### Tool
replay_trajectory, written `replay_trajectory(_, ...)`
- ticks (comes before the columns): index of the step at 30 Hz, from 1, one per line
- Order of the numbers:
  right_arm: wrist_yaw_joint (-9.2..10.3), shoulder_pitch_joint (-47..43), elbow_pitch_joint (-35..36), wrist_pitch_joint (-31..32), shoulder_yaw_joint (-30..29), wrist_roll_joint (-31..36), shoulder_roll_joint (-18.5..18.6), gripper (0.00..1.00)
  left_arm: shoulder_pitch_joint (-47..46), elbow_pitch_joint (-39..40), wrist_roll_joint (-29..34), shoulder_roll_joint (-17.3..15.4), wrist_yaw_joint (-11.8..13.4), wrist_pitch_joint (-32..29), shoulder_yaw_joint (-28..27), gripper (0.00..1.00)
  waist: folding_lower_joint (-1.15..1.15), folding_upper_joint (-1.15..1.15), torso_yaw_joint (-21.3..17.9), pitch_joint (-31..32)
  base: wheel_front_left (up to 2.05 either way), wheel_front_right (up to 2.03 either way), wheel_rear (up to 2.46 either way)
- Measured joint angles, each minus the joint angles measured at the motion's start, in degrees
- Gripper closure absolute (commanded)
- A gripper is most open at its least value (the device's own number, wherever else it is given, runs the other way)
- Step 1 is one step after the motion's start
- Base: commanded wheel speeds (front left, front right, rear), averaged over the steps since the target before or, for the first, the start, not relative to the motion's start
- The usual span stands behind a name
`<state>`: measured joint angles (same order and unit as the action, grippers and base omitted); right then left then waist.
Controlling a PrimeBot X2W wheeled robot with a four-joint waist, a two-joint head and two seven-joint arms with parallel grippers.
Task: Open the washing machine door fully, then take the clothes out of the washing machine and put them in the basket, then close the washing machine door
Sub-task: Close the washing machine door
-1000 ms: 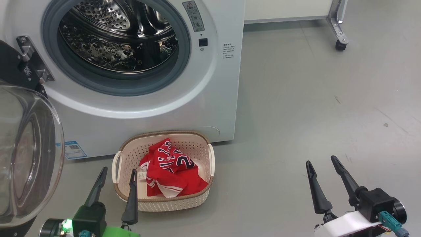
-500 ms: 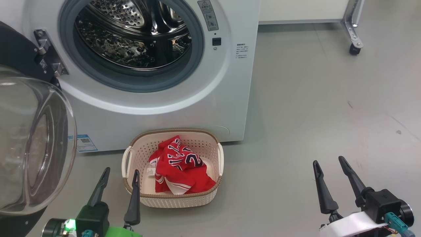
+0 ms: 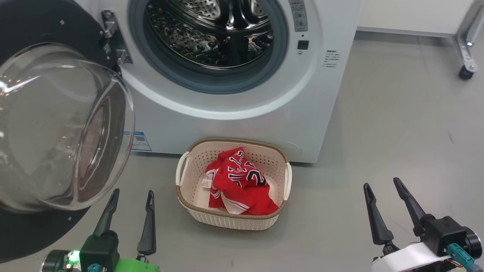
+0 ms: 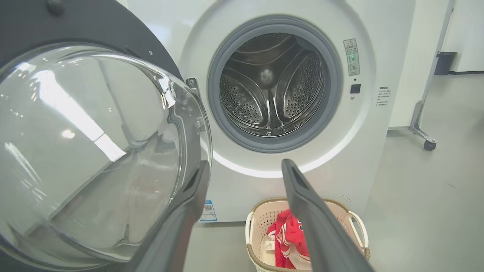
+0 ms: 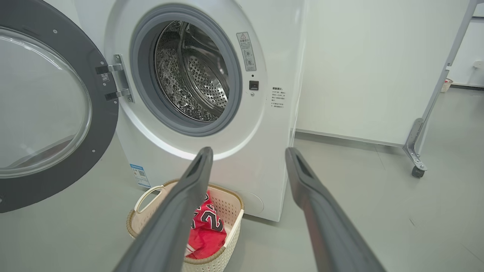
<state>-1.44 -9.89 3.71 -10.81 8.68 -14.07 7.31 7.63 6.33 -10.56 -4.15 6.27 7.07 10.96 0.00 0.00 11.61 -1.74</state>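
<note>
Here, the red jersey [image 3: 242,181] with dark, white-edged numbers lies crumpled inside the cream perforated basket [image 3: 231,223]. The basket stands on the grey floor [image 3: 397,132], just in front of the white washing machine [image 3: 234,124] and below its round opening. Behind the grey gasket [image 3: 223,82] the steel drum [image 3: 211,30] shows its perforated wall. The washing machine door [image 3: 56,124] is swung open to the left on its hinge [image 3: 113,41]. Its clear glass bowl bulges toward the head camera, with the black rim around it. A small blue sticker [image 3: 138,140] sits low on the machine front.

The left gripper [image 3: 133,192] is low at the left, with its two dark fingers spread wide and holding nothing. The glass bowl of the door is just above and to the left of these fingers, and I cannot tell if it touches them. The basket is near, on their right side. In the left wrist view the edge of the bowl is beside the left finger, and the basket appears low, partly behind the right finger.

The right gripper [image 3: 381,182] also has its fingers wide apart and empty. It is over bare floor, well apart from the basket on the right. A caster wheel [image 3: 464,71] stands at the far right.
</note>
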Motion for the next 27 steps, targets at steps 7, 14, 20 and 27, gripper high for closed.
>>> replay_trajectory(7, -0.26, 0.1, 0.1, 0.5, 0.1, 0.0, 0.3, 0.00, 0.1, 0.0, 0.0, 0.3, 0.1, 0.6, -1.2, 0.00, 0.00, 0.00, 5.5, -0.5, 0.00, 0.00, 0.00)
replay_trajectory(14, -0.16, 0.0, 0.2, 0.7, -0.4, 0.0, 0.4, 0.00, 0.3, 0.0, 0.0, 0.7, 0.3, 0.6, -1.0, 0.00, 0.00, 0.00, 11.2, -0.7, 0.00, 0.00, 0.00)
replay_trajectory(20, 0.00, 0.0, 0.2, 0.7, -0.1, 0.0, 0.2, 0.00, 0.3, -0.1, 0.0, 0.9, 0.3, 0.6, -1.4, 0.00, 0.00, 0.00, 15.1, -0.6, 0.00, 0.00, 0.00)
replay_trajectory(27, -0.51, 0.3, 0.0, 1.0, 1.5, 0.0, -0.1, 0.00, 2.4, 0.2, -0.1, 0.9, 0.5, 1.2, -3.6, 0.00, 0.00, 0.00, 18.3, -0.1, 0.00, 0.00, 0.00)
